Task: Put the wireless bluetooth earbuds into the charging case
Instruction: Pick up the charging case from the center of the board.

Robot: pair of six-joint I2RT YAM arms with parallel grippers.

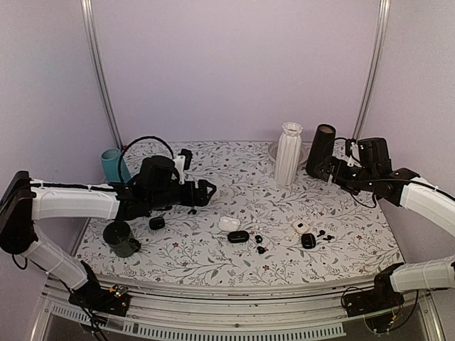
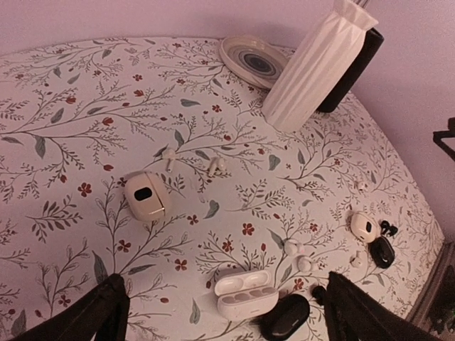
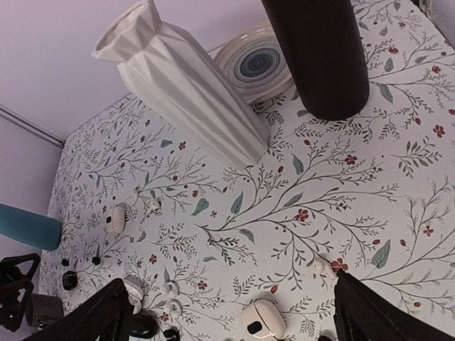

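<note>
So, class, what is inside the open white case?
Two empty wells show in the white case; nothing sits in them. The black case beside it looks shut, its inside hidden.

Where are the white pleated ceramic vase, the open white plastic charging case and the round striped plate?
white pleated ceramic vase (image 2: 314,69), left wrist view, middle of its body.
open white plastic charging case (image 2: 245,293), left wrist view, its open inside.
round striped plate (image 2: 252,62), left wrist view, its dark centre.

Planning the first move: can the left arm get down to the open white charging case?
Likely yes: the left end effector hangs open near the open white charging case, nothing between them. A closed black case lies right beside it and may crowd one finger.
</note>
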